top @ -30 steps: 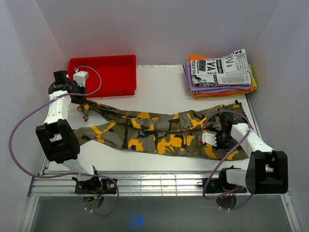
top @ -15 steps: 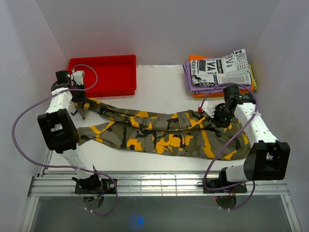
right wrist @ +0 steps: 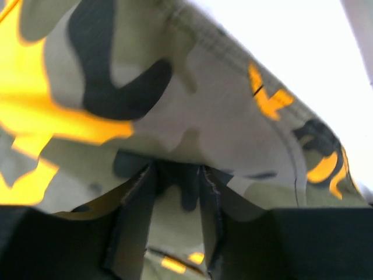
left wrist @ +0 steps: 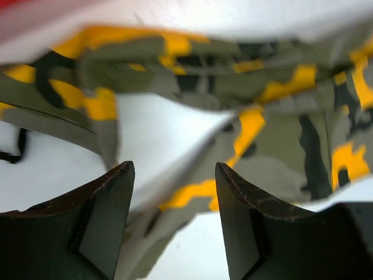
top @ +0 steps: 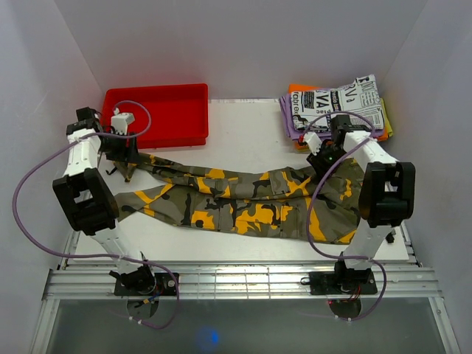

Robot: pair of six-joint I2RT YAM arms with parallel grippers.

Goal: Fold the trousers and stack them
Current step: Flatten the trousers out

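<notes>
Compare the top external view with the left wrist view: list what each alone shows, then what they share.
Only the top external view: the stack of folded garments topped by newspaper print. Only the left wrist view: the left pincer with its dark fingers plainly apart. Both: the red plastic tray and the camouflage cloth trousers lying on the white table.

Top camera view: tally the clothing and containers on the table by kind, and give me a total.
Camouflage-print cloth trousers, spread out: 1
Stack of folded garments, white newspaper-print one on top: 1
Red plastic tray: 1
Total: 3
</notes>
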